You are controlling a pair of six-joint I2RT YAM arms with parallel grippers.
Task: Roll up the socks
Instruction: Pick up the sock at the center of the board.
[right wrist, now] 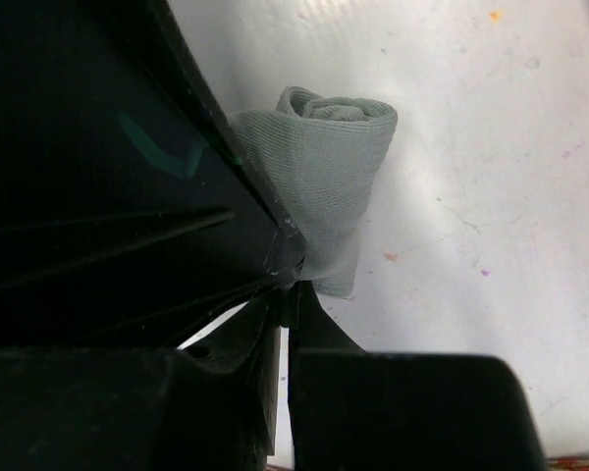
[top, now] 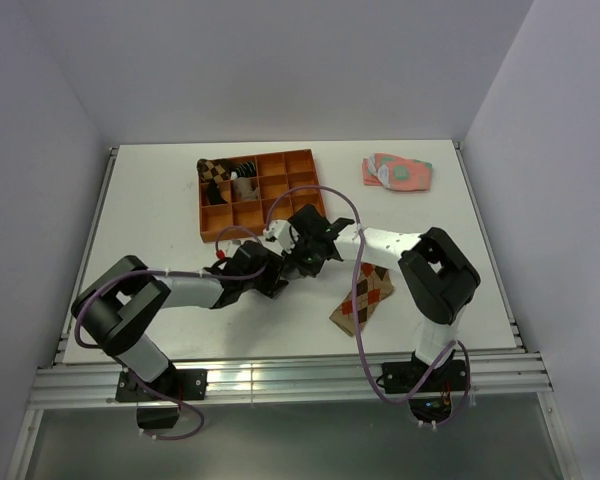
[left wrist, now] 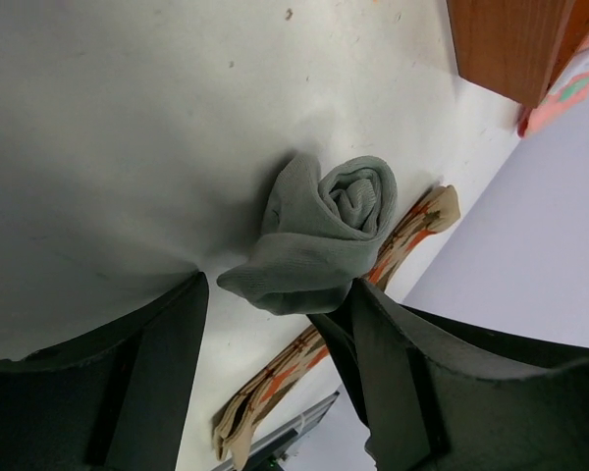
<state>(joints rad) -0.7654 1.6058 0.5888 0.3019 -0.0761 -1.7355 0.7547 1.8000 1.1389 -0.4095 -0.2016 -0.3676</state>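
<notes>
Your white table (top: 160, 200) sits boxed in by pale grey walls (top: 280, 60). The grey sock (left wrist: 324, 231), a soft fine knit wound into a tight spiral, lies between the parted fingers of the left gripper (left wrist: 280, 289). The right gripper (right wrist: 290, 285) is closed at the roll's lower edge, possibly pinching fabric. The argyle sock (top: 365, 295) lies flat nearby.

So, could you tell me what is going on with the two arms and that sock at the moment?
The two arms are together mid-table over the grey sock, which is already rolled into a tight bundle. The left arm's fingers stand open on either side of it. The right arm's fingers are shut and seem to pinch its loose edge. The tan diamond-patterned sock lies flat and unrolled beside the right arm. The orange tray behind holds some socks in its far-left compartments.
</notes>
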